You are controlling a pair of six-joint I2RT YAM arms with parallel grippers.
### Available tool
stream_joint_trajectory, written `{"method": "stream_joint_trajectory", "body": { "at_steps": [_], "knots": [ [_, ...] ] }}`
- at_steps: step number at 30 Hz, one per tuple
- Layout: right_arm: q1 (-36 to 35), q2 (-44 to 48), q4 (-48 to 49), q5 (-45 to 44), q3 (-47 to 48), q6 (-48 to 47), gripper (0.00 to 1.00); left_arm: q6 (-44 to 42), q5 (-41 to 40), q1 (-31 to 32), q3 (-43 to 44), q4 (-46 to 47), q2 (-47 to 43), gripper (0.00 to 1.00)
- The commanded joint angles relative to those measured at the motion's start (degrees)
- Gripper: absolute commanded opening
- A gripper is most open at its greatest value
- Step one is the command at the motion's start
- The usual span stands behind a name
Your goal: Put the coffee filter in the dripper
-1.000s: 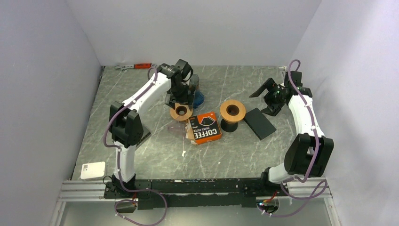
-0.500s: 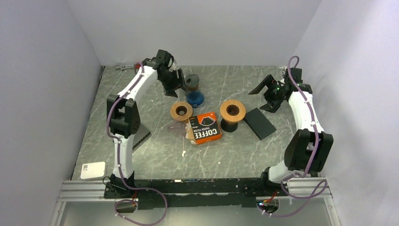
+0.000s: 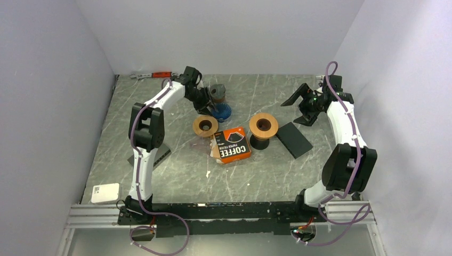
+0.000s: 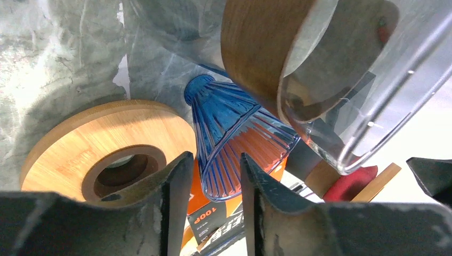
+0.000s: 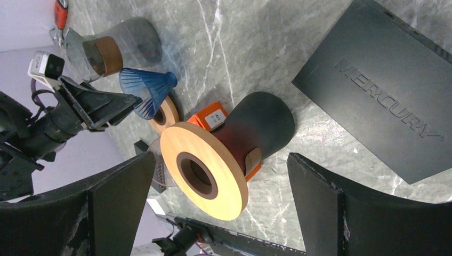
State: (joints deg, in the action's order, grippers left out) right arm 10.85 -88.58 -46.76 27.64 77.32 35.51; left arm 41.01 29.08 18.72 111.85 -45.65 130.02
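The left gripper [image 4: 216,160], jaws narrowly apart, straddles the near rim of the blue dripper [image 4: 240,125].

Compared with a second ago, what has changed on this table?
The left arm drew back from above the wooden ring toward the far wall, then turned to the blue dripper, its jaws narrowing; whether they grip it is unclear. The right arm barely shifted, jaws wide open. Ring, dripper, glass carafe and orange filter box stayed put.

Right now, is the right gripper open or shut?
Open: the right gripper has its fingers spread wide, holding nothing.
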Motion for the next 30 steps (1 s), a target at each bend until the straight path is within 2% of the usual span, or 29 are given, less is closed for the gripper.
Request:
{"method": "stream_joint_trajectory", "body": {
  "at_steps": [1,9,19,25,30],
  "knots": [
    [0.2,-0.1,0.2,1.4,2.2,-0.5,1.00,1.2,2.5,0.1,-0.9,3.1,0.3,0.41],
    [0.2,0.3,0.1,1.3,2.6,0.2,1.00,-0.4,1.9,0.1,-2.1,1.9,-0.8,0.20],
    [0.2,0.7,-0.4,0.7,3.0,0.2,1.00,-2.0,1.8,0.2,-5.8,1.1,-4.7,0.00],
    [0.2,1.2,-1.8,-0.6,5.9,-1.5,1.00,-4.2,1.1,0.3,-7.0,-0.5,-8.1,0.00],
    [-0.5,0.6,-3.7,-0.1,10.9,-4.3,1.00,-6.3,0.1,1.9,-4.7,-3.6,-10.0,0.00]
  ]
}}
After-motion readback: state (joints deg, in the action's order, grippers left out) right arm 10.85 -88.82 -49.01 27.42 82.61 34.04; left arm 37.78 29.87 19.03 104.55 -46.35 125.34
